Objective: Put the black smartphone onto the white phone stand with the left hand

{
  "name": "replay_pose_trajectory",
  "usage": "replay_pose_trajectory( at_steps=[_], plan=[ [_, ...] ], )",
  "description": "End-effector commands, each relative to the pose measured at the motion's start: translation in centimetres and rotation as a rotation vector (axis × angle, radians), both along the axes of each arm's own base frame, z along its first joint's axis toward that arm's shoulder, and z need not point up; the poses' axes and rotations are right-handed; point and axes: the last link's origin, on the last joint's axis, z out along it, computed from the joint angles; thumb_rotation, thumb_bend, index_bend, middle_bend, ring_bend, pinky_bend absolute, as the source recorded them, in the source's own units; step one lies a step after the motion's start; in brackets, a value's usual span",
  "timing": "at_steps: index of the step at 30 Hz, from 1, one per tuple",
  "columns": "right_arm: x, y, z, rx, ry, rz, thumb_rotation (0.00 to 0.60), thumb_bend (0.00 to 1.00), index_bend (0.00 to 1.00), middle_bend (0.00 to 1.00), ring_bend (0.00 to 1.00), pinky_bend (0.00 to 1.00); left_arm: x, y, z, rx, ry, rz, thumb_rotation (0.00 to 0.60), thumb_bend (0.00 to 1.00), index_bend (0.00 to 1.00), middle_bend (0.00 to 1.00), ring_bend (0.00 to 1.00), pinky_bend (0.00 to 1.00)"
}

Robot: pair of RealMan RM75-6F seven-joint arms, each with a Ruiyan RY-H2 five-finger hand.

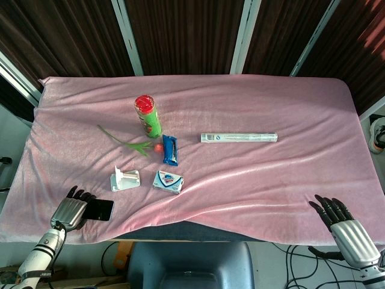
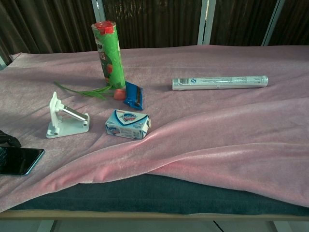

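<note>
The black smartphone [image 1: 101,210] [image 2: 20,160] lies flat, screen up, at the near left edge of the pink cloth. My left hand [image 1: 73,208] sits at its left end, with the fingers stretched out over the phone's edge; only dark fingertips [image 2: 8,139] show in the chest view. I see no closed grip on the phone. The white phone stand [image 1: 125,179] [image 2: 65,118] stands a short way beyond the phone, to its right. My right hand [image 1: 338,218] hangs with fingers spread and empty off the near right edge of the table.
A blue-and-white soap box [image 1: 168,181] [image 2: 128,123] lies right of the stand. Behind are a green can with a red lid [image 1: 148,116] [image 2: 108,53], a blue packet [image 1: 171,149], a green stem [image 1: 123,141] and a long white tube [image 1: 239,138] [image 2: 219,82].
</note>
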Motion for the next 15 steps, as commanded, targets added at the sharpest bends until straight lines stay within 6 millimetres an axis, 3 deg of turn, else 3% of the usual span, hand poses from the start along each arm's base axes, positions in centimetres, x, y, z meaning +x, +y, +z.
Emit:
replay_pose_trajectory(
  at_steps=[1, 7, 12, 15],
  plan=[
    [0.03, -0.04, -0.13, 0.004, 0.003, 0.004, 0.6, 0.22, 0.0, 0.0, 0.0, 0.0, 0.05, 0.04, -0.02, 0.002, 0.0, -0.004, 0.6, 0.32, 0.34, 0.42, 0.17, 0.0],
    [0.15, -0.22, -0.51, 0.02, 0.007, 0.009, 0.6, 0.22, 0.0, 0.0, 0.0, 0.0, 0.17, 0.1, 0.18, 0.015, -0.012, -0.014, 0.6, 0.32, 0.52, 0.61, 0.26, 0.0],
    [0.14, -0.25, -0.56, 0.02, 0.009, 0.007, 0.6, 0.22, 0.0, 0.0, 0.0, 0.0, 0.58, 0.29, 0.3, 0.052, -0.064, -0.04, 0.6, 0.32, 0.72, 0.84, 0.5, 0.07],
    [0.14, -0.25, -0.55, 0.02, 0.008, 0.007, 0.6, 0.22, 0.0, 0.0, 0.0, 0.0, 0.59, 0.29, 0.3, 0.057, -0.076, -0.042, 0.6, 0.33, 0.79, 0.9, 0.59, 0.13]
  ],
)
